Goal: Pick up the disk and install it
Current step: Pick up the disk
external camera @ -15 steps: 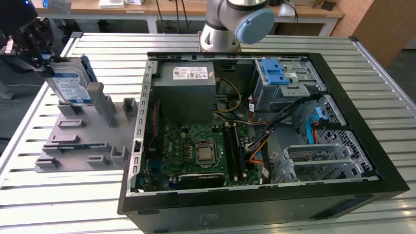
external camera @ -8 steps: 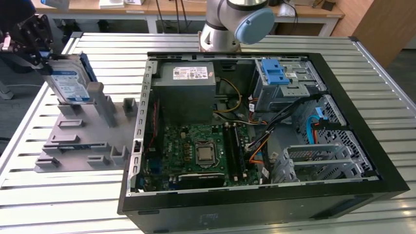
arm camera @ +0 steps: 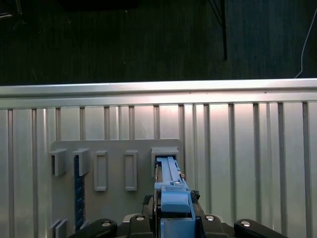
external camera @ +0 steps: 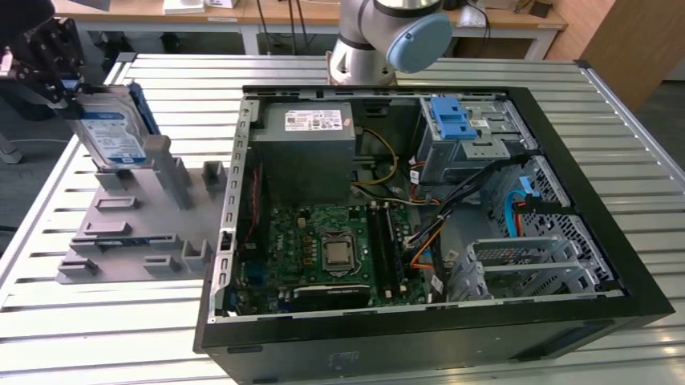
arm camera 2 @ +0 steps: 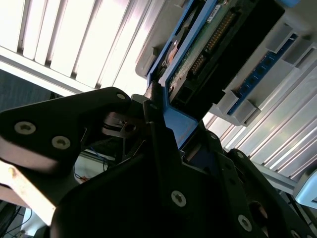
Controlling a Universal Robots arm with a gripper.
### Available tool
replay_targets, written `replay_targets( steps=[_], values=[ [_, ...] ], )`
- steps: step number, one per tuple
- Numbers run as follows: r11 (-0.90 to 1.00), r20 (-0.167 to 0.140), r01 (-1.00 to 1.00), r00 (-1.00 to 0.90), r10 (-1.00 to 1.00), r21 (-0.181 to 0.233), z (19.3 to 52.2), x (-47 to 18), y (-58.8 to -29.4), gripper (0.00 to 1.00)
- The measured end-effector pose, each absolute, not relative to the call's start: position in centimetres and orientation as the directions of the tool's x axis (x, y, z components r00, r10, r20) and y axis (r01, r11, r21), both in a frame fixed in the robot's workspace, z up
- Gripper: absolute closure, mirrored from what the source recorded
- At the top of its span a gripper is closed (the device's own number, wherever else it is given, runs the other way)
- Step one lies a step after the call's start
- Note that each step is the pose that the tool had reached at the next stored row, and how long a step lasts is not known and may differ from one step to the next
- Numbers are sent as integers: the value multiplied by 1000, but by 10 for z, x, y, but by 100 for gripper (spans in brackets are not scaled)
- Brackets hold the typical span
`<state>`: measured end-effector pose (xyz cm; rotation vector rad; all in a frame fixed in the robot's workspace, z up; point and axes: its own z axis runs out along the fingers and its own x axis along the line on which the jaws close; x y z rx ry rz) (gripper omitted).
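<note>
Exterior view, hand: gripper [external camera: 66, 84] closed on the upper end of the disk [external camera: 111, 128], near the table [external camera: 599, 104] edge at the exterior view's left.
Exterior view, disk: upright, labelled face turned toward the exterior camera, lower end at a slot in the far corner of the grey holder rack [external camera: 139, 216]; cannot tell whether clear of that slot.
Exterior view, progress: grasp judged made; carrying over and installing not yet done, with the disk well apart from the case.
Exterior view, surroundings: inside the open case a power-supply box [external camera: 310, 136], a motherboard [external camera: 332, 249], a bright blue latch [external camera: 451, 120] on a drive cage, and a metal bay [external camera: 530, 261] toward the near corner.
Exterior view, obstacles: loose cables [external camera: 471, 188] strung between the cages, likely in the way of any insertion there.
Second wrist view, hand: black fingers [arm camera 2: 158, 144] pressed against the blue edge of the disk [arm camera 2: 218, 39], circuit-board side showing.
First wrist view, disk: seen edge-on [arm camera: 171, 186] below the gripper [arm camera: 171, 223], reaching down to the end slot of the holder rack [arm camera: 114, 148].
First wrist view, surroundings: further empty slots beside it and a blue strip [arm camera: 78, 198] in another.
</note>
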<state>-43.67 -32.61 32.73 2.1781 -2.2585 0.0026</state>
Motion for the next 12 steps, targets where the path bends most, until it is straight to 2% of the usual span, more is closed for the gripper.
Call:
replay_targets(
  steps=[12],
  values=[
    [36,4,-999,-36,-999,1,338,-437,-326,64]
  ],
)
